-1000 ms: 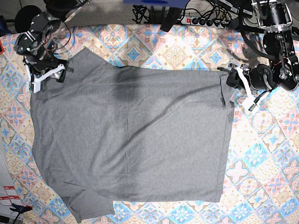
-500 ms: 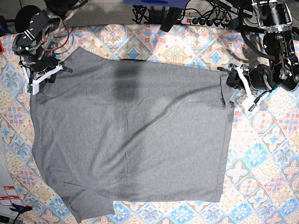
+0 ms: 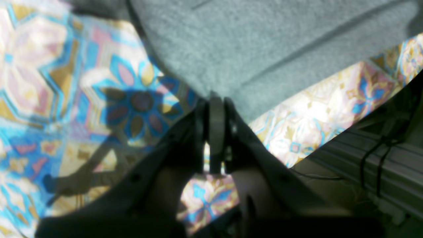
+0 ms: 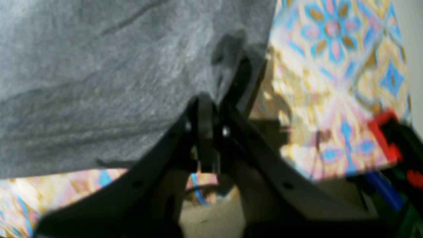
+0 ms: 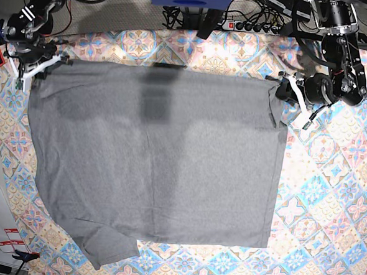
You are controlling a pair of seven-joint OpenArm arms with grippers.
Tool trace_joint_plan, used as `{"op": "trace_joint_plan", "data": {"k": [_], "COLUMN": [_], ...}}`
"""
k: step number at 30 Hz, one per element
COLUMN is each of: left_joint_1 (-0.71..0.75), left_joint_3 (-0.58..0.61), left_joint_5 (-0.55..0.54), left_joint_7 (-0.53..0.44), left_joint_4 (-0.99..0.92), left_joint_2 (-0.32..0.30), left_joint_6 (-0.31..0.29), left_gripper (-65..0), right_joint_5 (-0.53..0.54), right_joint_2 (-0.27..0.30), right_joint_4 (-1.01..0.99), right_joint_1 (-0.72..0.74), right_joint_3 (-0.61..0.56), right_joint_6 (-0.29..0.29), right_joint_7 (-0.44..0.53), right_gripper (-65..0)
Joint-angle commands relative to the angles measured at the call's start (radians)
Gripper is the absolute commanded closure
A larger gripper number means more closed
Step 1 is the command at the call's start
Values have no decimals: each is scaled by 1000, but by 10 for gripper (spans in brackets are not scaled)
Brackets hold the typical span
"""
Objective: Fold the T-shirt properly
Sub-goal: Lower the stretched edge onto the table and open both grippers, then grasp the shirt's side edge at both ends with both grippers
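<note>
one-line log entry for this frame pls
phase: spreading | left gripper: shut on T-shirt far corner | right gripper: shut on opposite far corner | shirt: flat on tablecloth, far edge taut

My base camera looks straight down over the tablecloth (image 5: pixel 329 202); both my wrist cameras sit close behind my claws, sharing the T-shirt's (image 5: pixel 157 161) far corners.

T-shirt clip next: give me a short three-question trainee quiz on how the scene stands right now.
1. True or false: the T-shirt lies spread on the patterned tablecloth.
2. The right gripper is: A) open above the cloth, B) shut on the T-shirt's edge, C) out of view.
3. Fill in: the left gripper pinches the shirt's ____ fabric.

Key: 1 true; 2 B; 3 grey.
</note>
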Motion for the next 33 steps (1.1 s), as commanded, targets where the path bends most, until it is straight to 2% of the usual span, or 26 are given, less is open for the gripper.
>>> {"op": "trace_joint_plan", "data": {"k": [1,6,15,17,24,30,33], "left_joint_1": [8,79,171,166,5,-138,-171], "left_joint_3": [-5,-7,-8,-10,-8,-7,-5], "left_joint_5": [-7,-7,-8,-8,0,1,4], "left_joint_7": [-7,-7,-9,-9,-7,-7,-7], "left_joint_4": [36,122,127,127,125,121,95], "left_joint_2": [-16,-16,-20,-20,-20,-14,-13], "left_joint_6": [-2,-2,-2,-2,-2,-2,-2], "left_gripper": [0,0,0,0,0,0,0], "right_joint_5": [8,9,11,11,8,3,-14], "right_joint_2": [17,17,17,17,17,23,41], "right_joint_4": [27,29,61,90,125,125,119], "right_joint_1": [-11,-54,-63,-63,54,109,127], "right_joint_3": [20,41,87,87,84,76,17], "right_joint_6": [-8,-8,-8,-8,-8,-8,-8], "right_joint_7": [16,16,15,-15,-134,-148,-148], "right_gripper": [-13,-13,-11,-11,-11,-11,-11]}}
